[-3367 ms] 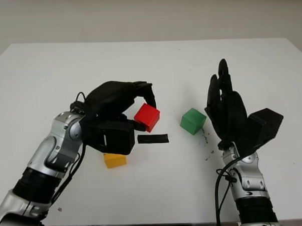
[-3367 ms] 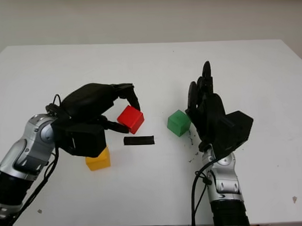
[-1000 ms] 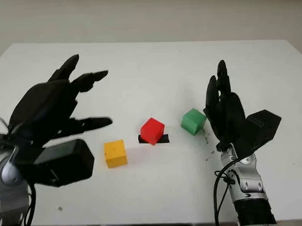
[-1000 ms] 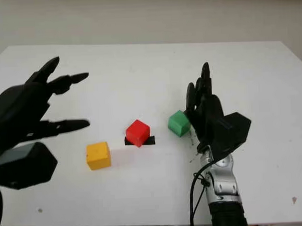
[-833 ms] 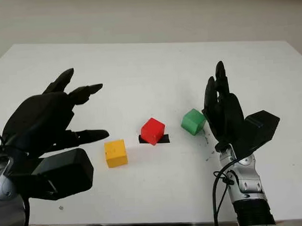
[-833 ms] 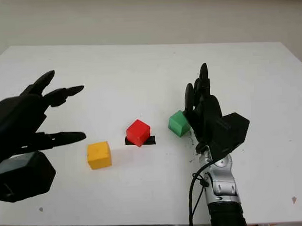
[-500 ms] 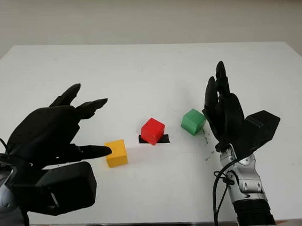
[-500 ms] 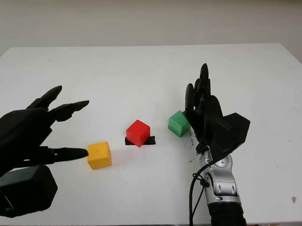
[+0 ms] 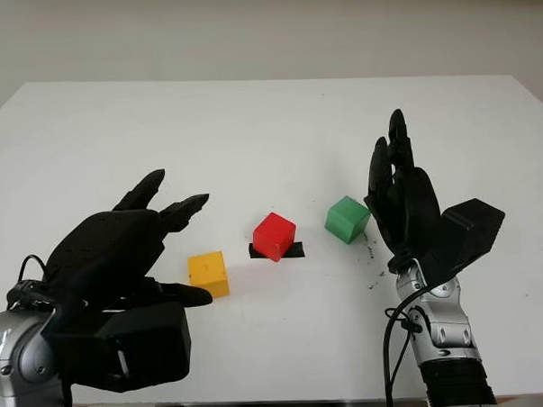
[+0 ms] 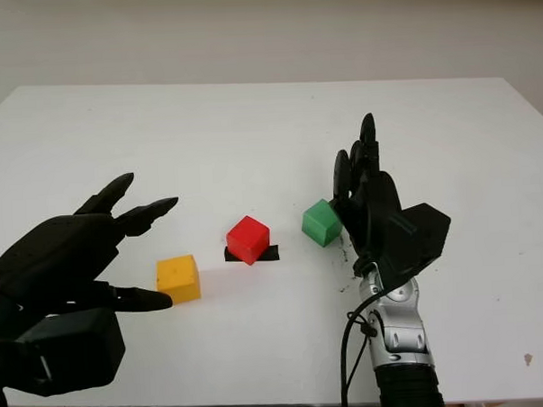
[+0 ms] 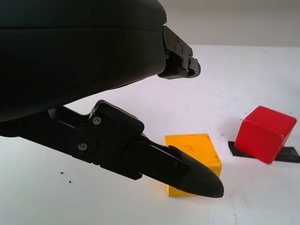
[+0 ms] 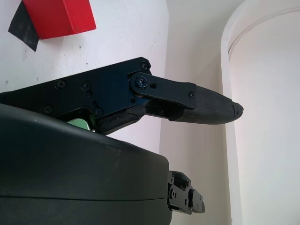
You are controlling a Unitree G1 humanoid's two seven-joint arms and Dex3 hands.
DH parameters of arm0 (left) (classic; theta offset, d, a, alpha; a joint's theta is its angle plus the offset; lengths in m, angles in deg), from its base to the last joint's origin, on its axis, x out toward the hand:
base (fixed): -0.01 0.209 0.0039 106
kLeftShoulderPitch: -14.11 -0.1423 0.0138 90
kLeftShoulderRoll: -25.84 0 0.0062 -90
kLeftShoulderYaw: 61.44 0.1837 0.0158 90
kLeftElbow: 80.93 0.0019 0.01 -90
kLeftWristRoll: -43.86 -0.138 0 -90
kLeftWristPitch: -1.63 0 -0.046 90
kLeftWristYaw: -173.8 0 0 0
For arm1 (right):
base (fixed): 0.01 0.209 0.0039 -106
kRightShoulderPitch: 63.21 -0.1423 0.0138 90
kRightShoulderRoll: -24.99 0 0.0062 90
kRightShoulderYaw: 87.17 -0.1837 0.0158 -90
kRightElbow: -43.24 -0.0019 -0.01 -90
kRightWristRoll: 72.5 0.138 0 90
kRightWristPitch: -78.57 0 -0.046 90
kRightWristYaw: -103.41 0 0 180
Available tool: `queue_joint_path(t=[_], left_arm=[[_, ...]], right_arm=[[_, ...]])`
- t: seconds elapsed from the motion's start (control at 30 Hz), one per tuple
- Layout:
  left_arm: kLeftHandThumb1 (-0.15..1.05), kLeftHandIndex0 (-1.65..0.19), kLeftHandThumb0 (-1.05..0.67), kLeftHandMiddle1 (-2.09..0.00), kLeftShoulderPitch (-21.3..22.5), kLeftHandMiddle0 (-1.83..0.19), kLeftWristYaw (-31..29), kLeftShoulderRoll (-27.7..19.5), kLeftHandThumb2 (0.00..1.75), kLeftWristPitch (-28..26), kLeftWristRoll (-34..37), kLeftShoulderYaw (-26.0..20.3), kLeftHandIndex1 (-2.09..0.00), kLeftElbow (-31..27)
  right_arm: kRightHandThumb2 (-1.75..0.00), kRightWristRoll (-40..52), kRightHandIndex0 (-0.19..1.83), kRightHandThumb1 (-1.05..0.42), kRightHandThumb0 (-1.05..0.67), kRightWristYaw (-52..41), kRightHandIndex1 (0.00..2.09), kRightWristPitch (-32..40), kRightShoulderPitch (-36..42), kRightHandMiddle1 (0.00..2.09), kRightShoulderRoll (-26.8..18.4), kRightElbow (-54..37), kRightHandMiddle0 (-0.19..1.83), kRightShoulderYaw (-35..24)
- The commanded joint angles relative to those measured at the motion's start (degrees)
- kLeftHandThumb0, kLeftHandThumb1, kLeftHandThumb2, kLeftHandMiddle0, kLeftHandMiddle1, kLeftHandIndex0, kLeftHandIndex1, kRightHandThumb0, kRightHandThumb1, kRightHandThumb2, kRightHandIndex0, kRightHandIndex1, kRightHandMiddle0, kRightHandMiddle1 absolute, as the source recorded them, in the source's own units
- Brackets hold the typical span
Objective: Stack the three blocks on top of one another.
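Left hand (image 9: 121, 264) was open, holding nothing, at the near left of the white table (image 9: 250, 123). Yellow block (image 9: 208, 274) sat on the table just beyond and to the right of it: lower finger tip reached close under the block's near side, upper fingers (image 9: 183, 208) pointed past its far-left side. Contact between finger and block could not be told; in the left wrist view the finger (image 11: 187, 171) overlapped the block's (image 11: 193, 157) lower front edge.

Red block (image 9: 274, 236) sat right of the yellow one, apart from it, tilted, resting on a strip of black tape (image 9: 294, 250). Green block (image 9: 347, 218) sat further right, on the table, just beside the right hand (image 9: 407, 202). Right hand was open and upright, palm side facing the green block, holding nothing; touch with the block could not be told.

No block stacked; all three separate in a rough row.
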Motion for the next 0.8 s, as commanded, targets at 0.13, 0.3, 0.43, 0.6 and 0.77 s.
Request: queue_joint_path(t=[0.13,0.3,0.43,0.6,0.77], left_arm=[[0.94,-0.22,-0.74,-0.03,-0.2,0.19,4.8,1.8,0.05,1.8,-4.4,2.8,-0.07,4.3],[0.93,-0.25,-0.71,-0.04,-0.1,0.19,4.6,2.5,0.05,1.5,-5.7,3.5,-0.08,5.9],[0.94,-0.29,-0.74,-0.06,0.3,0.17,3.4,2.5,0.06,1.2,-6.4,4.2,-0.1,6.7],[0.95,-0.36,-0.74,-0.06,0.6,0.14,2.8,2.8,0.06,1.5,-5.9,4.5,-0.14,7.4],[0.95,-0.43,-0.73,-0.06,0.6,0.1,2.4,2.4,0.05,2.0,-4.8,4.4,-0.26,7.9]], right_arm=[[-0.64,0.0,-0.19,-1.05,-0.74,0.2,0.0,0.2,-0.7,0.0,-0.7,-1.5,-0.19,-0.3],[-0.64,0.1,-0.19,-1.05,-0.73,0.4,0.0,0.5,-0.4,0.0,-0.5,-1.8,-0.19,-0.2],[-0.64,0.3,-0.19,-1.05,-0.73,0.5,0.0,0.8,0.0,0.0,-0.4,-2.4,-0.19,-0.2],[-0.64,-0.3,-0.19,-1.05,-0.73,0.8,0.0,0.5,0.0,0.0,-0.5,-2.3,-0.19,-0.1],[-0.65,-0.1,-0.19,-1.05,-0.74,0.6,0.0,0.6,0.0,0.0,-0.6,-2.3,-0.19,-0.2]])
